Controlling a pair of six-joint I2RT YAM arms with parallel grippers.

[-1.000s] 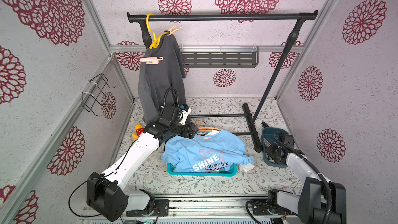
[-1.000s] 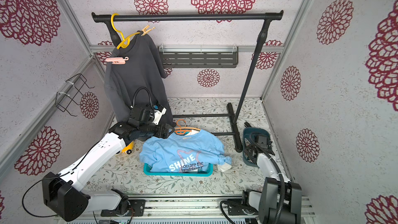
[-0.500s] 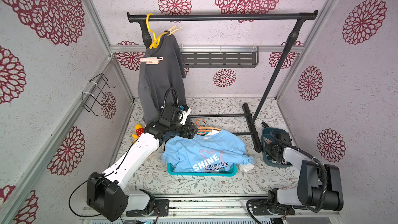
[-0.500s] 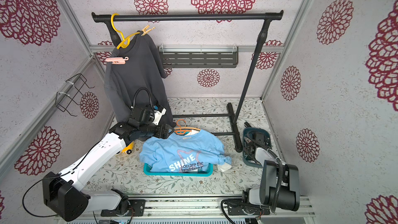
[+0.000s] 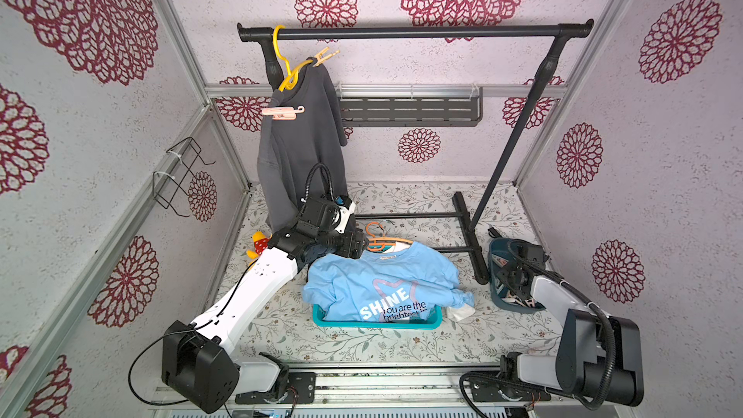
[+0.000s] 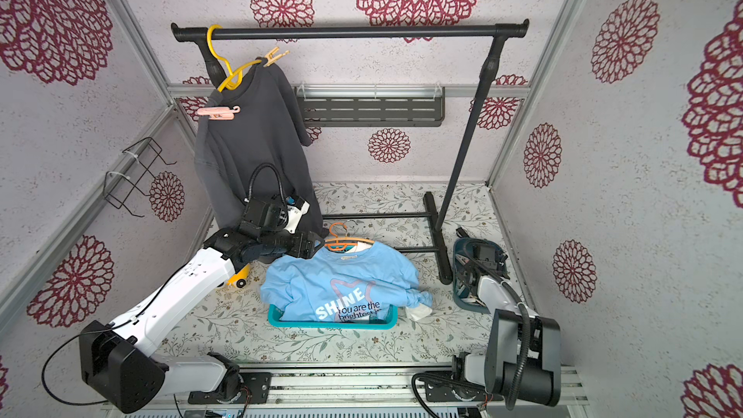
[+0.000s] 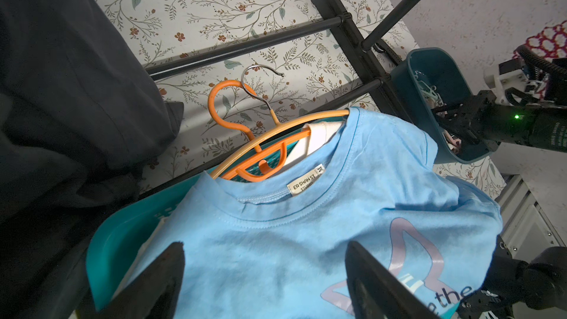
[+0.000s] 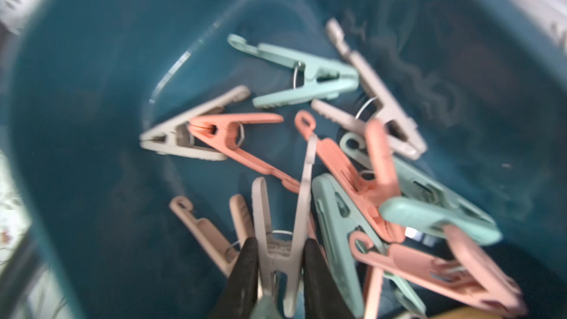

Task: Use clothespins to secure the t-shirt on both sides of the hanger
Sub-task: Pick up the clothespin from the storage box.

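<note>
Pinching a whitish clothespin (image 8: 307, 179) between its black fingers (image 8: 245, 271), the right gripper (image 8: 279, 242) reaches down inside the dark teal bin (image 8: 92, 87). The other clothespins (image 8: 306, 72), mint, peach and pale, lie in a loose heap on the bottom. In both top views that bin stands on the floral table (image 5: 281, 331) near the foot of the black rack (image 5: 414, 32). The left gripper (image 7: 265, 245) hangs with its jaws spread wide, gripping nothing, just above the blue t-shirt (image 7: 306, 225). The shirt is draped over a turquoise basket (image 5: 378, 321), with an orange hanger (image 7: 233, 118) poking out at its collar.
</note>
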